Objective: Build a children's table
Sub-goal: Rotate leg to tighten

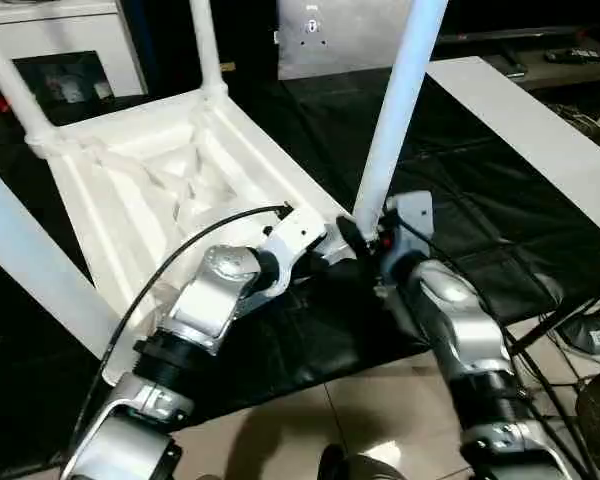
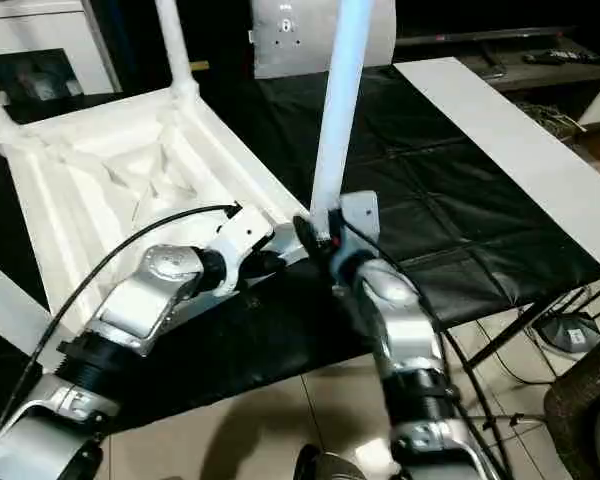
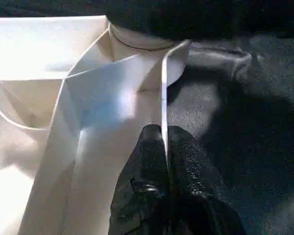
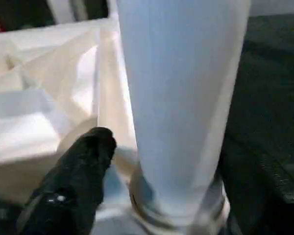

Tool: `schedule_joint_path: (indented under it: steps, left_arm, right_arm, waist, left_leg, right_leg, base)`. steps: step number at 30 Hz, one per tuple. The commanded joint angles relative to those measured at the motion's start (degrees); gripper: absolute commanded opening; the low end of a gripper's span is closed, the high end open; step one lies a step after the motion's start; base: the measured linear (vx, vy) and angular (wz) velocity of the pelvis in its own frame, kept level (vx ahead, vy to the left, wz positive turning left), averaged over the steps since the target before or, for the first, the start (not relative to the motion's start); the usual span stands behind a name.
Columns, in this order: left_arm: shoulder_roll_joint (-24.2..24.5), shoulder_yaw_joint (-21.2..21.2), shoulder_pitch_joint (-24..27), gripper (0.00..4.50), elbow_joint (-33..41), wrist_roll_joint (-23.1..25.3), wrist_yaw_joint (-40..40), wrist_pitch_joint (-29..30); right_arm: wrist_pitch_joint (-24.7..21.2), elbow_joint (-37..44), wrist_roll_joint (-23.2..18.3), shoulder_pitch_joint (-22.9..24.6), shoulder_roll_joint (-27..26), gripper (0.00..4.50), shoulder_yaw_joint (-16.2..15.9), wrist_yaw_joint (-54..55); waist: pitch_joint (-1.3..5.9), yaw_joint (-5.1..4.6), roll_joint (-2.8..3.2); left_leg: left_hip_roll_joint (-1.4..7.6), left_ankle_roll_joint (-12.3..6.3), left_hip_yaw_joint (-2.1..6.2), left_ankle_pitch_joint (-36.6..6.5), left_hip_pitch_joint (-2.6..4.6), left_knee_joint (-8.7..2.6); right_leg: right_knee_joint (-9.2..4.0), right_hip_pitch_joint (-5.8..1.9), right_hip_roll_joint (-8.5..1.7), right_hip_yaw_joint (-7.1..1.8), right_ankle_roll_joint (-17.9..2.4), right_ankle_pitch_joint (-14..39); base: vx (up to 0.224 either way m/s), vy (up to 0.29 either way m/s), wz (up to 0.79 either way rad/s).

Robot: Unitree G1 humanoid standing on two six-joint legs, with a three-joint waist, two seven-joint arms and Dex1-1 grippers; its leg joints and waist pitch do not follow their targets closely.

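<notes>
1. Black matting (image 1: 460, 210) carries my upturned children's table (image 1: 170, 180); three legs stand socketed, and a fourth crosses at picture left, its far end cut off
2. Left wrist: my left gripper (image 3: 165, 147) is clamped on the table's thin rim
3. Right wrist: my right gripper (image 4: 161, 166) straddles the near leg (image 4: 181, 98), jaws apart; one finger is hardly visible

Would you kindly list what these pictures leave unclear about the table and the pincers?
- Near leg: its top is cut off by both head views' upper edge.
- Near corner socket: mostly hidden in the head views behind the right pincer; dark blur covers it in the left wrist view.
- Left pincer: hidden by its wrist in the head views.
</notes>
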State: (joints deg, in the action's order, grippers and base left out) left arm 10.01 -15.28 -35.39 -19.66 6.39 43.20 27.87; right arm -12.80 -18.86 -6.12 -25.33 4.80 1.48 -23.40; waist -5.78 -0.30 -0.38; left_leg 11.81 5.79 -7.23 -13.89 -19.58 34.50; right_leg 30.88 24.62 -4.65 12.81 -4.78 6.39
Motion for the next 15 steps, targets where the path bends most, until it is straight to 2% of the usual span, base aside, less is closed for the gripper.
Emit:
schedule_joint_path:
  steps: [1,2,4,5,8,9,10,11,15]
  left_arm:
    - [2.2,-0.6,0.2,0.0,1.2,-1.2,4.4,-4.0]
    - [3.2,-1.1,0.3,0.0,1.2,-1.6,6.1,-4.7]
    - [4.0,-1.5,0.4,0.0,1.0,-1.6,7.1,-5.3]
    - [5.1,-2.1,0.5,0.0,0.8,-1.6,8.5,-5.9]
    - [7.7,-3.3,0.9,0.0,0.8,-2.2,13.1,-8.4]
    - [10.3,-4.6,1.5,0.0,1.0,-2.9,18.5,-11.9]
    - [10.3,-4.6,1.5,0.0,1.0,-2.9,18.5,-11.9]
    - [12.5,-6.0,2.0,0.0,1.3,-3.5,23.0,-15.1]
    - [15.4,-7.8,2.3,0.0,2.2,-4.7,30.0,-18.2]
  right_arm:
    - [1.0,2.7,-1.8,1.2,3.6,3.93,0.0,-6.0]
    - [1.0,3.3,-2.6,1.5,5.2,4.05,0.1,-8.4]
    - [1.1,3.6,-3.1,1.7,6.4,4.05,0.0,-10.4]
    - [1.5,4.0,-3.5,2.0,8.1,4.37,-0.4,-13.3]
    - [1.7,4.5,-4.2,2.4,12.4,4.42,-1.7,-20.6]
    - [1.8,5.0,-5.4,2.7,16.0,4.47,-2.9,-27.2]
    - [1.8,5.0,-5.4,2.7,16.0,4.47,-2.9,-27.2]
    - [1.9,5.4,-6.3,2.8,18.5,4.47,-3.9,-31.8]
    - [4.8,4.7,-5.6,2.7,21.8,4.47,-6.5,-38.9]
  waist:
    - [5.36,0.71,-0.27]
    - [5.27,1.01,-0.21]
    - [5.16,1.01,-0.18]
    - [5.09,1.02,-0.12]
    - [5.11,1.06,-0.16]
    - [5.16,1.3,-0.15]
    - [5.2,1.47,-0.13]
    - [5.21,1.65,-0.1]
    - [5.24,2.66,-0.21]
  left_leg:
    - [0.43,-9.87,-0.74,2.7,-1.11,-2.85]
    - [0.61,-9.42,-0.69,1.9,-1.08,-2.93]
    - [0.56,-8.58,-0.81,0.5,-1.01,-2.94]
    - [0.4,-7.89,-0.79,-1.0,-1.04,-2.95]
    - [0.4,-7.71,-0.78,-1.5,-1.06,-2.91]
    - [0.28,-7.97,-0.71,-1.9,-1.06,-2.87]
    - [0.26,-8.4,-0.62,-1.9,-1.11,-2.87]
    - [0.56,-8.56,-0.63,-1.0,-1.0,-2.94]
    - [1.01,-8.55,-0.64,1.0,-0.79,-3.08]
  right_leg:
    - [-3.73,-6.14,-4.17,-4.3,1.1,19.5]
    - [-3.87,-6.01,-4.13,-4.28,2.3,21.0]
    - [-4.24,-5.85,-3.85,-3.99,3.2,22.4]
    - [-4.58,-5.84,-3.71,-3.67,4.4,24.0]
    - [-4.74,-5.83,-3.54,-3.67,5.2,24.4]
    - [-4.77,-5.92,-3.48,-3.56,5.5,24.3]
    - [-4.67,-6.05,-3.48,-3.63,5.7,24.0]
    - [-4.45,-5.83,-3.59,-3.86,5.5,22.9]
    - [-3.96,-5.62,-3.79,-4.06,3.1,21.6]
  base:
    - [0.0,0.0,0.0]
    - [0.0,0.0,0.0]
    - [0.0,0.0,0.0]
    - [0.0,0.0,0.0]
    - [0.0,0.0,0.0]
    - [0.0,0.0,0.0]
    - [0.0,0.0,0.0]
    - [0.0,0.0,0.0]
    - [0.0,0.0,0.0]
